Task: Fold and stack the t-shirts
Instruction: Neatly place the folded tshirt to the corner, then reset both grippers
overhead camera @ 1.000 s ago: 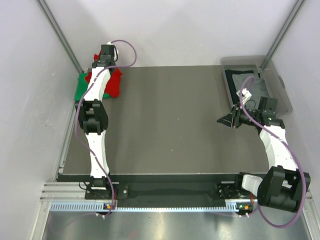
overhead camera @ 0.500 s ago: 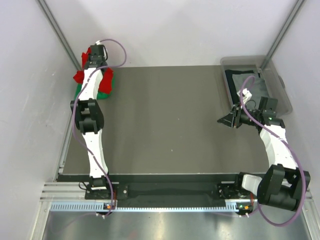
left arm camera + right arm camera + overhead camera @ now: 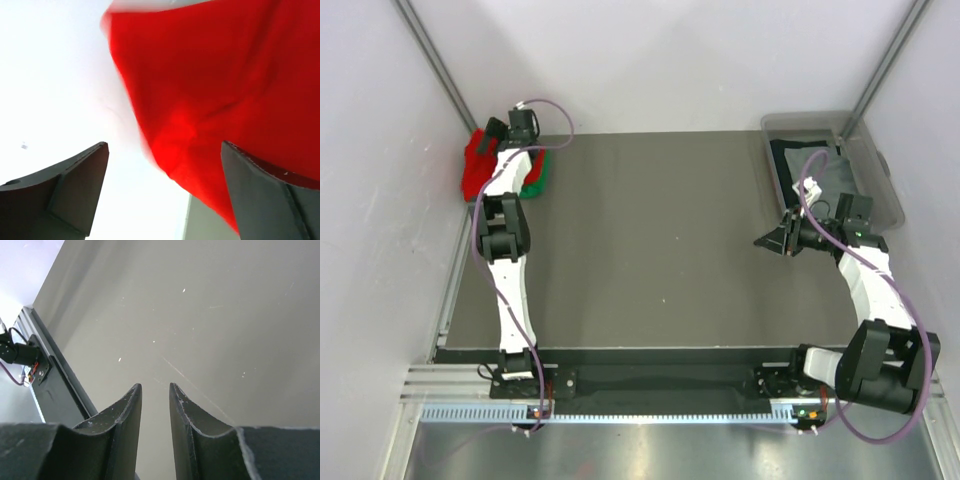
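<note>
A bright red t-shirt (image 3: 474, 166) lies bunched at the table's far left corner, partly on top of a green t-shirt (image 3: 536, 177). My left gripper (image 3: 493, 130) hovers just above and behind the red one. In the left wrist view the left gripper (image 3: 164, 145) is wide open, with the red t-shirt (image 3: 215, 85) loose and blurred ahead of the jaws. My right gripper (image 3: 770, 238) hangs over the right side of the table. The right gripper (image 3: 155, 385) shows a narrow gap with nothing in it.
A clear plastic bin (image 3: 872, 168) stands at the back right, with dark cloth (image 3: 800, 160) inside. Metal frame posts (image 3: 438, 70) run along the white walls close to the left corner. The dark table (image 3: 650, 240) spans the middle.
My left arm carried the red t-shirt leftward over the green one, then its jaws sprang open and let the cloth go. The right arm has stayed still.
</note>
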`<state>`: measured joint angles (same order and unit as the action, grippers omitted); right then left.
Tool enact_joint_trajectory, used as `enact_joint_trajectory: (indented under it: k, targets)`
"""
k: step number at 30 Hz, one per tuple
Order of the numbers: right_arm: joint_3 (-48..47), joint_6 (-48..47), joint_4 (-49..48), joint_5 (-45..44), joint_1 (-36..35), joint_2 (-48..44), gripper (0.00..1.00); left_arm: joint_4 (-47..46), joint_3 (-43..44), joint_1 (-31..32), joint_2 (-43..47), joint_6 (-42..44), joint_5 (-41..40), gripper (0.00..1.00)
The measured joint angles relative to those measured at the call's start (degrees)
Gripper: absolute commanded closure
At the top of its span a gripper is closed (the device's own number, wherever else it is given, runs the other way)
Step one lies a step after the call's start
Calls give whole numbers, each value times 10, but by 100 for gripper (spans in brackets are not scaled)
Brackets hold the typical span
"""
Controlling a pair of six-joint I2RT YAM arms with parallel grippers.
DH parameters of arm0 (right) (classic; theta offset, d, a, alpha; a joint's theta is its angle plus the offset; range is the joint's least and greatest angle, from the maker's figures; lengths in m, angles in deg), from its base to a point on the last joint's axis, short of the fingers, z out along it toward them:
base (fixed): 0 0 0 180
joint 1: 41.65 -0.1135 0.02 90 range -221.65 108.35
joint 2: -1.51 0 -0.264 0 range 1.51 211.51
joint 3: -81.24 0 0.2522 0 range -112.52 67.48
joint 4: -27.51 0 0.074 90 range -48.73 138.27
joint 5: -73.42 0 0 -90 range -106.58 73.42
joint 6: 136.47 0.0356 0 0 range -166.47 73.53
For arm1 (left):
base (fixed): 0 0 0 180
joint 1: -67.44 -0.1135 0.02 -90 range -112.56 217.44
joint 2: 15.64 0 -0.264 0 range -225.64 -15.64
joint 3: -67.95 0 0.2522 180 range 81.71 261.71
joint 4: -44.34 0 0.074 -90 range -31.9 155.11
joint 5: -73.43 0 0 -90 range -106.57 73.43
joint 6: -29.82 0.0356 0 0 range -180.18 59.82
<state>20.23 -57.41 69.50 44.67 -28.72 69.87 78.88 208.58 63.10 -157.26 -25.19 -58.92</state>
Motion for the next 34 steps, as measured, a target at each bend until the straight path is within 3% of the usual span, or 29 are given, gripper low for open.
enact_joint_trajectory:
  k: [8,12,15,16,17,20,24,30,34]
  targets:
    - [1,0,-6,3,0,0,68,-38,-108,37,105,-67,25,2]
    - [14,-4,-16,0,0,-9,56,-50,-177,112,205,-86,21,1]
    - [22,-4,-23,-14,0,-29,31,-39,-233,188,287,-125,35,1]
    - [23,-3,-26,-24,-3,-37,6,-35,-251,212,313,-146,52,1]
    - [24,0,-29,-35,-7,-46,0,-29,-273,231,341,-167,74,1]
    - [23,2,-51,-104,-47,-70,0,-11,-358,253,431,-238,179,1]
    - [17,6,-69,-209,-149,-84,0,7,-447,235,516,-312,293,1]
    - [-66,63,-78,-382,-224,-20,0,-3,-561,226,579,-358,372,1]
    - [-89,66,-96,-408,-263,27,0,-12,-631,219,607,-364,420,1]
